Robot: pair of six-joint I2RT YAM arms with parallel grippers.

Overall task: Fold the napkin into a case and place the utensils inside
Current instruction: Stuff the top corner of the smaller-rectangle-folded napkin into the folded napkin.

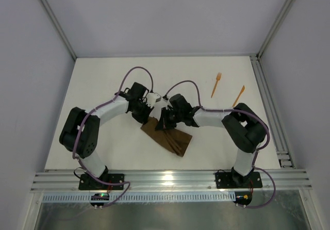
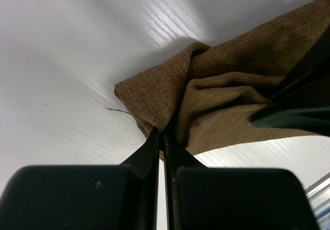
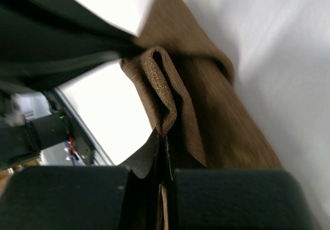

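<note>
the dark brown woven cloth napkin [image 1: 170,137] lies folded into a rumpled layered strip just 6 o'clock of the middle of the white counter [image 1: 103,85]. it runs slantwise from its 10 o'clock end, which is lifted, to its 4 o'clock end, which is flat on the surface.

the overhead view shows only that both grippers meet at the raised end. the wrist views show the grips. in the left wrist view the left gripper [image 2: 164,134] has its two black fingers pressed together on a folded corner of the napkin [image 2: 232,85], and the cloth bunches up behind it. the dark fingers of the other arm show at 3 o'clock. in the right wrist view the right gripper [image 3: 164,137] is clamped on a doubled edge of the napkin [image 3: 206,91], whose fold stands up in a loop above the fingertips. in the overhead view the left gripper [image 1: 152,114] and right gripper [image 1: 165,120] sit just beside each other.

count: one napkin, two orange plastic utensils, two arms. the thin orange fork [image 1: 216,84] and the plain orange pointed piece [image 1: 238,95] appear in the overhead view alone. they lie toward 2 o'clock on the counter, well apart from the napkin, near each other but not touching, the fork at 10 o'clock of the pointed piece.
</note>
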